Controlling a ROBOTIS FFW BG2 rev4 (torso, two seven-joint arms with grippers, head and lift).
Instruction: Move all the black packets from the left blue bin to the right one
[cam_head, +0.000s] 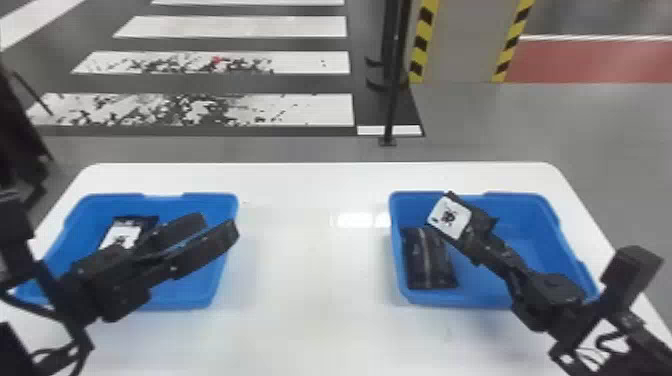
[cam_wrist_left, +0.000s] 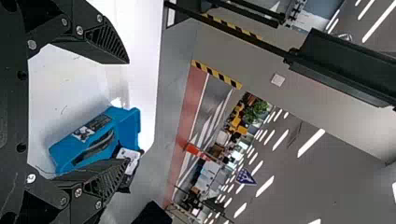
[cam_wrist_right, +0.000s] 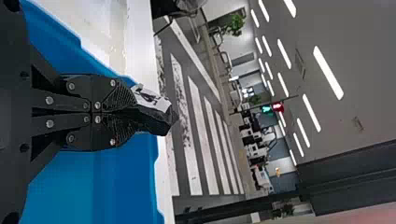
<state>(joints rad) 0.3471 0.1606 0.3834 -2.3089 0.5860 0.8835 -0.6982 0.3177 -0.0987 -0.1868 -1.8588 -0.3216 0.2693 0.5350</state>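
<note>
Over the right blue bin (cam_head: 530, 225), my right gripper (cam_head: 480, 245) is shut on a black packet with a white label (cam_head: 450, 218). The right wrist view shows that gripper (cam_wrist_right: 126, 112) clamped on the packet (cam_wrist_right: 156, 112). Another black packet (cam_head: 429, 260) lies at the left side of the right bin. My left gripper (cam_head: 212, 232) stands open above the left blue bin (cam_head: 220, 205), holding nothing; a white-labelled black packet (cam_head: 122, 234) lies in that bin, partly hidden by the gripper. In the left wrist view the left gripper (cam_wrist_left: 123, 112) is spread wide, with the right bin (cam_wrist_left: 70, 149) farther off.
Both bins stand on a white table (cam_head: 310, 250), with a wide gap between them. A black pole (cam_head: 392, 100) rises from the floor behind the table. Part of a dark object (cam_head: 20, 140) shows at the left edge.
</note>
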